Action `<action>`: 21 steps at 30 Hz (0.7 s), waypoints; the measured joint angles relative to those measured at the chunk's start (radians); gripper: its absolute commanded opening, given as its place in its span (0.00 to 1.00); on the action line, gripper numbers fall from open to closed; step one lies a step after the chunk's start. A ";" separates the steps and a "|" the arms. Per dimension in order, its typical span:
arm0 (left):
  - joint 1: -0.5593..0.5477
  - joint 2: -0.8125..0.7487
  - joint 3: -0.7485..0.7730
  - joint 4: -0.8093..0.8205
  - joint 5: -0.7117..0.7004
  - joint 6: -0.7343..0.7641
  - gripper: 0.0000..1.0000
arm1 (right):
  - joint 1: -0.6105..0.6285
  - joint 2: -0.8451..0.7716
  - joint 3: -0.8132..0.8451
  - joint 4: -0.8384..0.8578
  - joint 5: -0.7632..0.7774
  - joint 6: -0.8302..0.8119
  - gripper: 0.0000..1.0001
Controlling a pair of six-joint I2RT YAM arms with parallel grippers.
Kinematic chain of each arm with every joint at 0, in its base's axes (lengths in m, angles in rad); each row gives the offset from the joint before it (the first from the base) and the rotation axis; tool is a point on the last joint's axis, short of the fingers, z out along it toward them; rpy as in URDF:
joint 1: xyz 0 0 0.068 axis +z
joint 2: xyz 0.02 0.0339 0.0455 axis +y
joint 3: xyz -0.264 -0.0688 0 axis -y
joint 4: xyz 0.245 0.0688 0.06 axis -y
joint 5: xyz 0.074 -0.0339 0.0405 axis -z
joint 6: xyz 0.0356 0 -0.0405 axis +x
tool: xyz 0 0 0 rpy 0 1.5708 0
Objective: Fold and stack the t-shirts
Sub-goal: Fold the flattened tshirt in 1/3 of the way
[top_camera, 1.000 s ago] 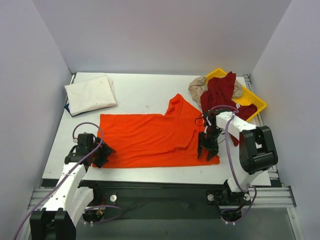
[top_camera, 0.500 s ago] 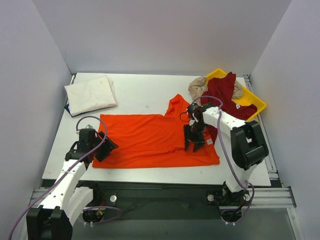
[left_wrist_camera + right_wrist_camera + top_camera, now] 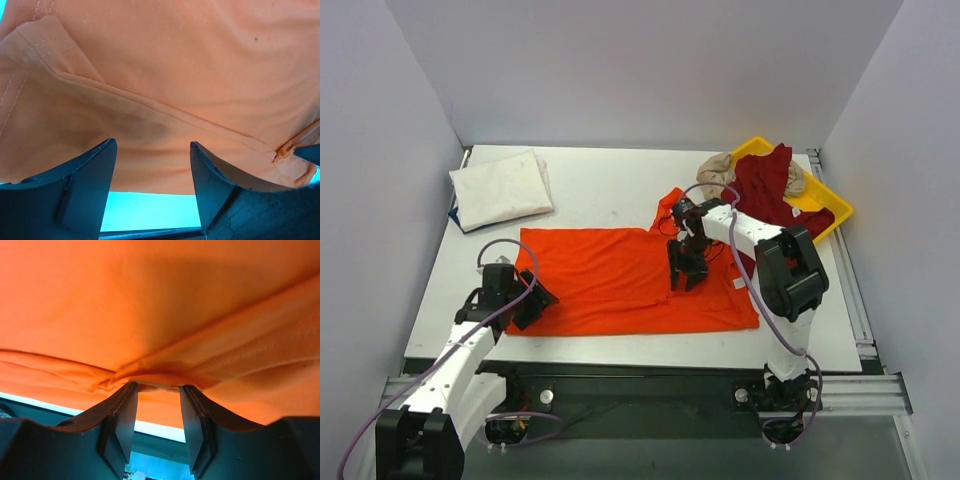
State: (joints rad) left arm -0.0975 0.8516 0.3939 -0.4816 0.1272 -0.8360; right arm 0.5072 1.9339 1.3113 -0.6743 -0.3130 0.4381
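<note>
Four shirts sit on the table [image 3: 600, 185]. The biggest spread is the orange shirt [image 3: 610, 280], lying flat across the middle and near part, with one sleeve pointing toward the far side. At the far right corner the yellow tray [image 3: 832, 203] holds the dark red shirt [image 3: 760, 185] and the beige shirt [image 3: 715, 165] in a loose heap. At the far left the white shirt [image 3: 500, 188] lies folded by itself, well apart from the rest.

The left gripper [image 3: 535, 300] hovers over the orange shirt's near left corner, jaws spread wide with only cloth beneath them, so it holds nothing. The right gripper [image 3: 685, 278] is down on the shirt's right half. Its jaws stand a little apart with a small ridge of cloth [image 3: 150, 375] gathered at the tips; I cannot tell whether they really pinch it.

I judge the orange shirt's fold to be only starting. The main risk is a shallow pinch on that ridge: the cloth could slip free when lifted, or only the top layer might come up and leave a crooked fold. With the left corner not yet caught, a pull from the right could drag the whole shirt sideways and bunch it.
</note>
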 measured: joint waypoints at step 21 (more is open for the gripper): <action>0.000 -0.023 -0.018 -0.007 0.000 0.011 0.71 | 0.044 0.106 0.162 0.032 -0.071 -0.005 0.39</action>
State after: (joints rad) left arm -0.0975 0.8284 0.3763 -0.4885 0.1268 -0.8249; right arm 0.5514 2.0399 1.4734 -0.6426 -0.3836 0.4328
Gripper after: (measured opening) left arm 0.709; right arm 0.392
